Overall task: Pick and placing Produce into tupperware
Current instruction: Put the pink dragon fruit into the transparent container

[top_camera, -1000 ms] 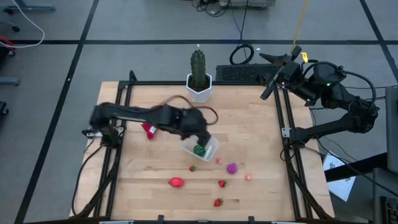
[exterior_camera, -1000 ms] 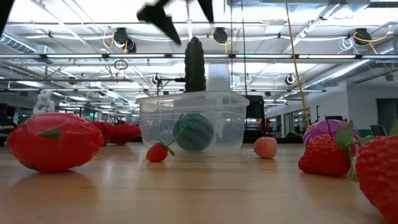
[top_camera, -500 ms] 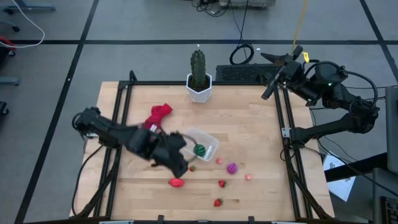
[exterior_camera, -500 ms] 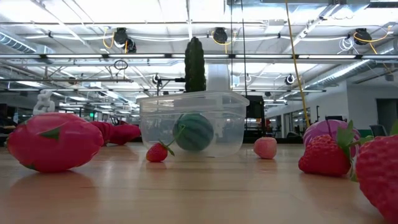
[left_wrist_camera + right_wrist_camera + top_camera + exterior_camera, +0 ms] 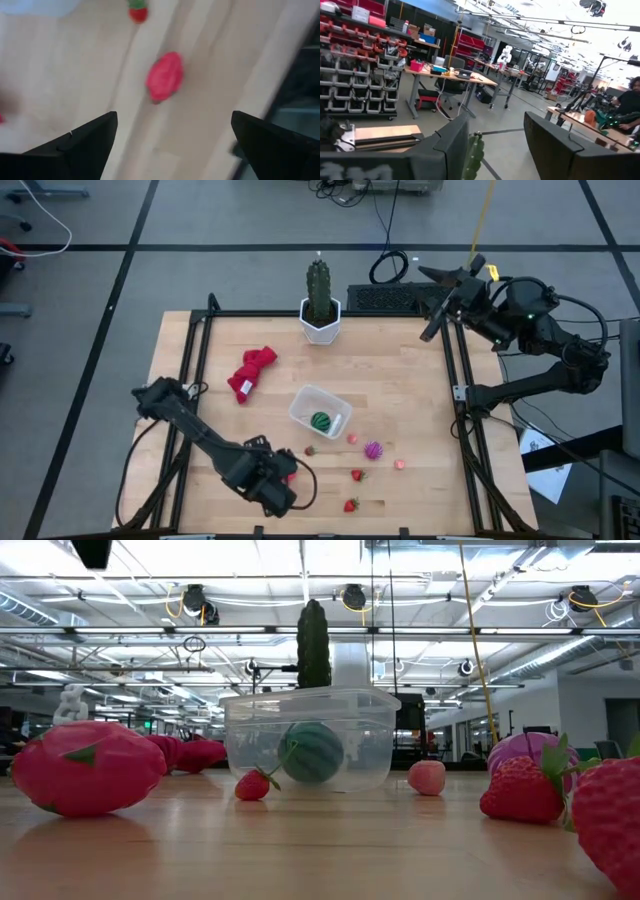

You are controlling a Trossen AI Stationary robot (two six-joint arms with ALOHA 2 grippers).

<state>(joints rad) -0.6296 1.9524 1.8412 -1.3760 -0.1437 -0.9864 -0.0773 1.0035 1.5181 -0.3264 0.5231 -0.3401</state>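
The produce lies scattered over the front half of the wooden table (image 5: 400, 390), with one piece already in the tupperware. From the left: the left gripper (image 5: 280, 492) hangs low over the front of the table, its fingers (image 5: 85, 142) spread wide with nothing between them, and the red oval (image 5: 164, 76) lies on the wood just ahead of them; from above the arm hides most of that fruit. Further back on this side a red cloth (image 5: 250, 370) is bunched on the table. Near the middle sits the tupperware (image 5: 320, 411), upright, with the green striped ball (image 5: 320, 421) inside it. A tiny strawberry (image 5: 310, 450) lies just in front of the tub, and a pink bit (image 5: 352, 438) beside its right corner. Two more strawberries (image 5: 357, 475) lie nearer the front edge, one behind the other. The purple ball (image 5: 373, 450) sits right of the tub, and another pink bit (image 5: 399, 464) right of that. At the back edge stands a cactus (image 5: 319, 300) in a white pot. The right gripper (image 5: 445, 295) waits off the table's back right corner, fingers (image 5: 555, 145) parted and empty
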